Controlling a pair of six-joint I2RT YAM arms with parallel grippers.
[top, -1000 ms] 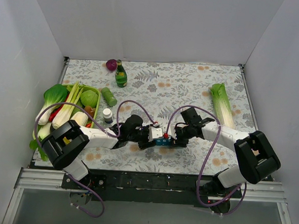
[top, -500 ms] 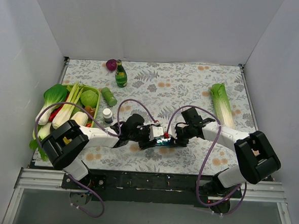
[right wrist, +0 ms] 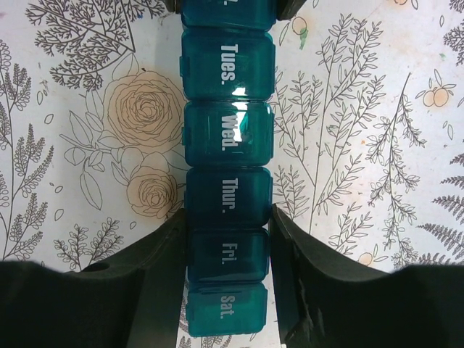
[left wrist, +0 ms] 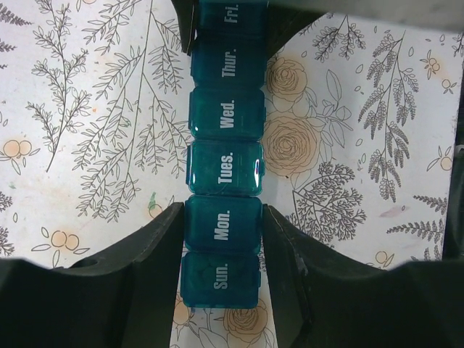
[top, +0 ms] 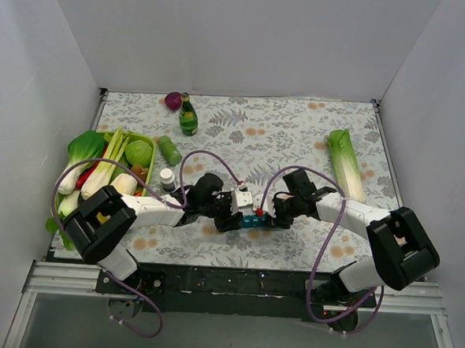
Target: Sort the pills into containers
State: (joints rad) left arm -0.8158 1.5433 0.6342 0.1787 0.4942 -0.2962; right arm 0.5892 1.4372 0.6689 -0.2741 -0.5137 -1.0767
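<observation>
The left pincer and the right pincer, each half open, pinch the two ends of one long teal-blue plastic pill box.

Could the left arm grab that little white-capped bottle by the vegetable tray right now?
Probably not yet: the left gripper is clamped on the pill organiser. If it let go, the white-capped bottle stands close beside that arm, apparently unobstructed.
</observation>
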